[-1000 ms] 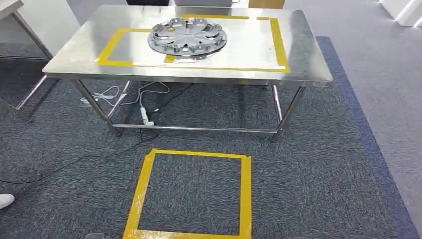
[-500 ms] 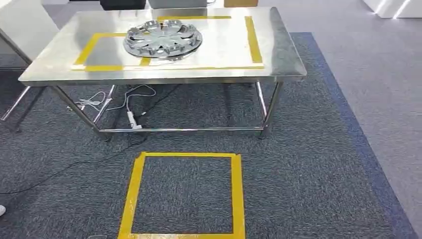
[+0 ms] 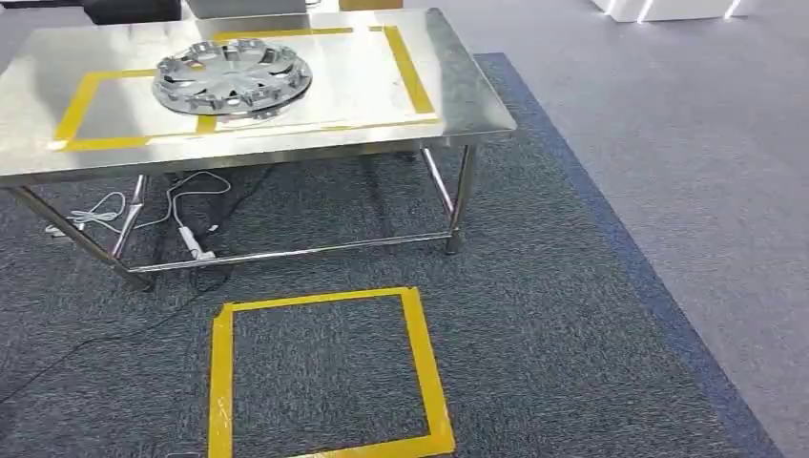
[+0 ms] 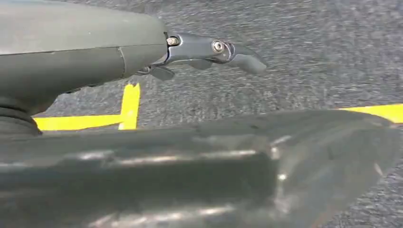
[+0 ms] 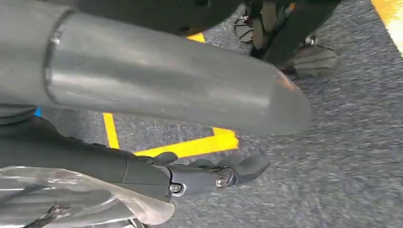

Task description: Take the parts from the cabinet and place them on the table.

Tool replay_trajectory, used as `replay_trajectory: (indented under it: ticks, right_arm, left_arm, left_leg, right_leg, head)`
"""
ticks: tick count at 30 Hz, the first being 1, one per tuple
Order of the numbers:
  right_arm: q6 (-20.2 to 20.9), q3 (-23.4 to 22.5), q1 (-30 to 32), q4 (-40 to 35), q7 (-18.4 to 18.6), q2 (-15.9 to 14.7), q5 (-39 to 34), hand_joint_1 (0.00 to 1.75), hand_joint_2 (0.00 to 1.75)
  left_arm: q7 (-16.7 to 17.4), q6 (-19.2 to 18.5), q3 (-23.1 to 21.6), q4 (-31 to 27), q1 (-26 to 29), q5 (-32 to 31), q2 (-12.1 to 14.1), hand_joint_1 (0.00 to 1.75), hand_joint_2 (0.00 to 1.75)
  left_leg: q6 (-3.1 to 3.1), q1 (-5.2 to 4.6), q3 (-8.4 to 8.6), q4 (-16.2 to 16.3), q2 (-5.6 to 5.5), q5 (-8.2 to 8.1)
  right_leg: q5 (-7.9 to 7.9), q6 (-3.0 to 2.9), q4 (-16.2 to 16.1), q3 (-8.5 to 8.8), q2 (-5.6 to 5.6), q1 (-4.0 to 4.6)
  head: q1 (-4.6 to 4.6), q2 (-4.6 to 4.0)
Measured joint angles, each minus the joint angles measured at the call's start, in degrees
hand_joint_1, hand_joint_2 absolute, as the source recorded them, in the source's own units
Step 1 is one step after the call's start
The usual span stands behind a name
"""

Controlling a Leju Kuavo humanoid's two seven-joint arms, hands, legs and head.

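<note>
In the head view, a stainless steel table [image 3: 458,105] fills the upper left of the frame, its top marked with a rectangle of yellow tape [image 3: 401,67]. A silver wheel cover [image 3: 233,76] lies flat on the tabletop, near the upper left, overlapping the tape line at its near edge; it is round, shiny, with spoke-like ribs and openings round its rim. Under the table white cables [image 3: 181,205] trail on the dark grey carpet [image 3: 572,334]. A square of yellow floor tape [image 3: 420,363] sits in the lower middle of the frame. In the left wrist view, the left hand [image 4: 209,50] reaches in from the left over the carpet, with the fingers stretched out straight and nothing between them; a blurred grey shape covers the lower half of the frame. In the right wrist view, the right hand [image 5: 204,173] lies low in the frame above carpet and yellow tape, its fingers extended and holding nothing, with a crumpled clear plastic sheet [image 5: 71,199] in the lower left corner.
</note>
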Motion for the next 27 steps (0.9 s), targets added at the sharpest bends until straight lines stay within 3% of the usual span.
replay_trajectory:
  ticks: [1,2,3,4,6,7,8,10,11,12,13,15,16,17,19,21,22,23,24,26,27]
  right_arm:
    - [0.09,0.0,-0.1,0.0,0.0,0.0,0.11,0.0,0.0]
    - [0.11,0.0,-0.39,0.0,0.0,0.09,0.24,0.0,0.0]
    - [0.15,0.0,-0.57,0.0,-0.09,0.11,0.31,0.0,0.0]
    - [0.22,0.0,-0.45,0.0,-0.09,0.15,0.35,0.0,0.0]
    - [0.22,0.0,-0.09,0.0,-0.09,0.17,0.44,0.0,0.0]
    - [0.22,0.0,0.02,0.0,-0.09,0.17,0.46,0.0,0.0]
    - [0.22,-0.02,-0.14,0.0,-0.07,0.17,0.46,0.0,0.0]
    - [0.33,0.0,-0.19,0.0,-0.07,0.35,0.55,0.0,0.0]
    - [0.33,0.0,-0.15,0.0,-0.04,0.46,0.59,0.0,0.0]
    - [0.33,0.0,-0.04,0.0,0.0,0.5,0.61,0.0,0.0]
    - [0.33,-0.02,0.04,0.0,0.07,0.52,0.64,0.0,0.0]
    - [0.33,-0.04,0.0,0.0,0.09,0.52,0.66,0.0,0.0]
    - [0.33,-0.04,-0.08,0.0,0.09,0.57,0.72,0.0,0.0]
    - [0.31,-0.04,-0.11,0.0,0.09,0.74,0.77,0.0,0.0]
    - [0.33,-0.04,-0.31,0.02,0.09,0.74,0.79,0.0,0.0]
    - [0.29,-0.11,0.09,0.02,0.07,0.83,0.79,0.0,0.0]
    - [0.15,-0.18,0.21,0.02,-0.18,0.81,0.79,0.0,0.0]
    - [-0.24,-0.22,0.19,0.02,-0.46,0.81,0.81,0.0,0.0]
    - [-0.68,-0.24,-0.09,0.0,-0.83,0.81,0.96,0.0,0.0]
    - [-1.03,-0.24,-0.58,0.0,-1.33,0.81,1.34,0.0,0.0]
    - [-1.25,-0.24,-0.6,0.0,-1.35,0.81,1.66,0.0,0.0]
  left_arm:
    - [-0.11,0.04,-0.02,0.0,-0.04,-0.02,-0.04,0.0,0.0]
    - [-0.15,0.07,-0.04,0.0,-0.02,-0.04,-0.02,0.0,0.0]
    - [-0.22,0.15,-0.04,0.0,-0.02,-0.09,-0.02,0.0,0.0]
    - [-0.24,0.18,-0.04,0.0,-0.1,-0.11,-0.04,0.0,0.0]
    - [-0.26,0.22,-0.09,0.0,-0.28,-0.28,-0.09,0.0,0.0]
    - [-0.26,0.24,-0.09,0.0,-0.3,-0.33,-0.07,0.0,0.0]
    - [-0.26,0.26,-0.09,0.0,-0.29,-0.35,-0.07,0.0,0.0]
    - [-0.26,0.44,-0.09,0.0,-0.01,-0.44,-0.02,0.0,0.0]
    - [-0.26,0.55,-0.09,0.0,0.09,-0.5,-0.02,0.0,0.0]
    - [-0.29,0.61,-0.09,0.0,0.14,-0.53,-0.02,0.0,0.0]
    - [-0.29,0.7,-0.09,0.0,0.14,-0.68,-0.02,0.0,0.0]
    - [-0.29,0.9,-0.22,0.0,0.12,-1.09,-0.02,0.0,0.0]
    - [-0.26,1.01,-0.37,0.0,0.13,-1.22,-0.02,0.0,0.0]
    - [-0.2,1.05,-0.39,0.0,0.16,-1.29,0.13,0.0,0.0]
    - [-0.18,1.16,-0.5,0.0,0.05,-1.55,0.11,0.0,0.0]
    - [-0.09,1.29,-0.55,0.0,0.01,-1.64,0.11,0.0,0.0]
    - [0.13,1.42,-0.63,0.0,-0.02,-1.75,-0.04,0.0,0.0]
    - [0.66,1.71,-0.7,0.0,-0.11,-1.97,0.0,0.0,0.0]
    - [1.38,2.01,-0.83,0.0,-0.02,-2.45,-0.04,0.0,0.0]
    - [2.58,2.67,-1.09,0.0,0.36,-3.37,-0.04,0.0,0.0]
    - [2.86,3.28,-1.29,0.0,0.38,-3.89,0.02,0.0,0.0]
  left_leg:
    - [-0.21,-0.08,0.12,0.18,0.67,-0.11]
    - [-0.65,-0.59,0.08,0.38,0.98,-0.33]
    - [-1.0,-0.55,0.11,0.42,1.31,-0.29]
    - [-1.29,-0.53,0.23,0.37,1.86,-0.21]
    - [-1.93,-0.39,0.63,0.22,2.72,-0.24]
    - [-2.54,-0.05,0.39,1.09,0.63,-1.24]
    - [-2.72,0.02,-0.44,3.35,-1.51,-3.38]
    - [-2.9,0.06,-3.83,12.29,-2.85,-8.41]
    - [-2.92,0.05,-5.36,16.12,-2.99,-9.76]
    - [-2.84,0.05,-5.99,17.76,-3.04,-9.74]
    - [-2.67,0.05,-5.3,16.52,-3.09,-8.14]
    - [-2.11,0.05,-1.38,7.82,-3.94,-2.98]
    - [-1.71,0.06,0.82,2.9,-5.77,-0.78]
    - [-1.35,0.19,1.55,1.48,-8.39,-1.74]
    - [-1.34,-0.06,1.49,0.63,-7.57,-1.55]
    - [-0.79,-0.14,1.5,0.3,-6.65,-1.25]
    - [-0.38,0.44,1.67,-0.45,-5.58,-0.78]
    - [-0.13,0.32,1.72,-0.72,-5.09,-0.64]
    - [0.09,0.28,1.6,-0.71,-4.31,-0.58]
    - [0.1,0.15,1.46,-0.67,-2.23,-0.6]
    - [0.1,0.15,1.4,-0.63,-1.36,-0.6]
  right_leg:
    - [1.33,-0.17,-5.22,2.96,-2.28,0.08]
    - [0.56,-0.74,-6.29,3.17,-3.44,0.65]
    - [0.91,-1.34,-6.27,3.51,-2.34,0.57]
    - [0.93,-1.54,-6.14,2.68,-1.94,0.62]
    - [1.2,-2.31,-6.43,2.62,-1.02,0.67]
    - [1.62,-2.74,-6.58,3.34,-0.5,0.34]
    - [1.74,-2.98,-6.57,3.14,0.03,0.3]
    - [2.11,-3.42,-6.51,2.89,1.28,0.41]
    - [2.16,-3.49,-6.43,2.8,2.0,0.5]
    - [2.18,-3.48,-6.38,2.78,2.77,0.55]
    - [2.18,-3.47,-6.27,2.78,3.57,0.57]
    - [2.19,-3.4,-6.07,2.84,5.24,0.6]
    - [2.2,-3.34,-6.01,2.86,5.95,0.59]
    - [2.25,-3.03,-5.96,2.58,6.36,0.7]
    - [2.59,-2.12,-5.7,1.72,7.74,0.27]
    - [2.93,-1.26,-6.07,1.23,8.75,0.1]
    - [2.48,-1.12,-5.4,0.81,8.01,0.02]
    - [1.18,-0.94,-3.85,0.02,4.75,0.42]
    - [-1.09,-0.8,-0.08,-1.93,2.97,0.41]
    - [-5.06,-0.4,8.88,-6.1,1.57,0.35]
    - [-5.58,-0.22,11.37,-7.18,1.33,0.3]
  head:
    - [0.02,0.0]
    - [0.04,0.02]
    - [-0.35,0.0]
    - [-0.42,0.0]
    - [-0.31,0.0]
    - [-0.39,0.02]
    - [-0.68,0.02]
    - [-0.74,0.0]
    - [-0.79,0.0]
    - [-0.74,0.0]
    - [-0.77,0.0]
    - [-0.79,0.0]
    - [-0.79,0.02]
    - [-0.68,0.0]
    - [-0.79,0.0]
    - [-0.81,0.0]
    - [-0.85,0.0]
    - [-0.54,0.0]
    - [-0.04,0.0]
    - [-0.11,0.0]
    - [-0.09,0.0]
